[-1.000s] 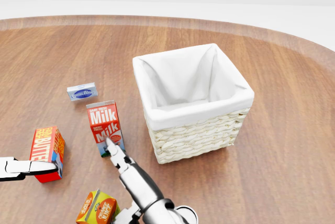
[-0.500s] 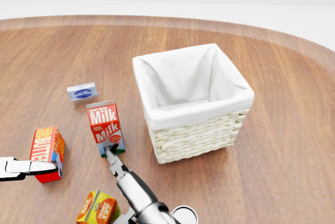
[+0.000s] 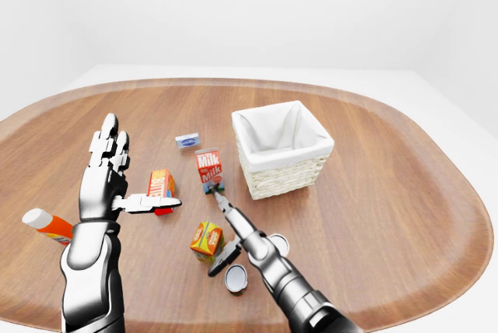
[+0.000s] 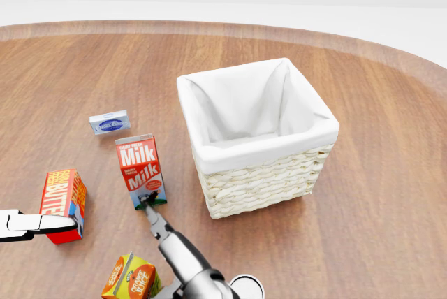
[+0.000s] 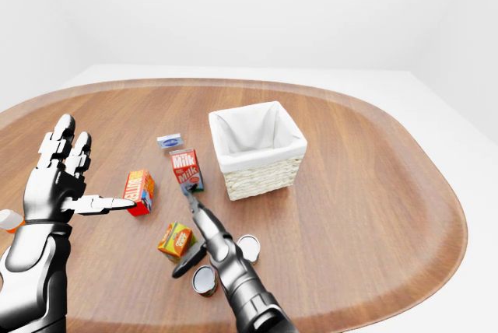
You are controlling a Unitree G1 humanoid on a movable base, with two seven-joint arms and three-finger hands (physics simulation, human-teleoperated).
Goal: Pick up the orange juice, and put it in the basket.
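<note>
The orange juice carton (image 3: pixel 206 240) stands on the wooden table, below the milk carton in the left-eye view; its top shows at the bottom of the head view (image 4: pixel 130 278). The white-lined wicker basket (image 3: pixel 282 150) stands to the upper right of it. My right hand (image 3: pixel 227 228) is open just right of the juice. Its fingers (image 4: pixel 155 219) stretch up toward the foot of the milk carton, and its thumb splays down below the juice. My left hand (image 3: pixel 109 181) is open and raised at the left, with its thumb pointing at the butter box.
A red milk carton (image 3: pixel 208 170) stands left of the basket. A red butter box (image 3: pixel 160 184), a small blue-and-white box (image 3: pixel 187 140) and a white-capped bottle (image 3: pixel 48 226) lie further left. Two cans (image 3: pixel 236 277) sit by my right forearm.
In the head view my right hand has drawn back toward the bottom edge, its fingertips dropping from the milk carton's face to its foot. The left hand and the objects have not moved.
</note>
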